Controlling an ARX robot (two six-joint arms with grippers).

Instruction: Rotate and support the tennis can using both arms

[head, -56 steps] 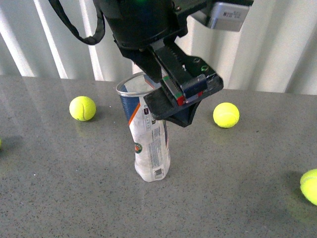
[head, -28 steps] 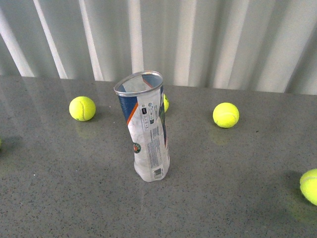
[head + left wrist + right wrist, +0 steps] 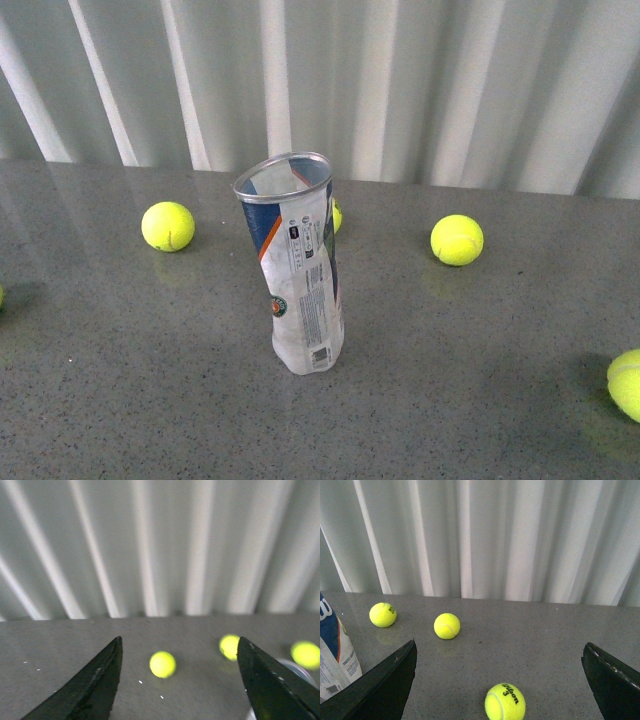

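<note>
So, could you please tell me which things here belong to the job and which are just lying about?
For the job:
- tennis can, standing, open end up
- left end effector, open
- right end effector, open

Lying about:
- loose tennis balls
- curtain

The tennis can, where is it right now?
In the front view the tennis can stands upright, leaning slightly, mid-table, between two tennis balls, with a third ball just behind it.

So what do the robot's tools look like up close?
Only the fingertips show, in the wrist views. The left tool has two black fingers shaped like pointed wedges, rough-edged and blurry, with small pale specks visible. The right tool also has two black fingers, broader and flat-edged. The front view shows no arms, so casings and cables can't be described.
</note>
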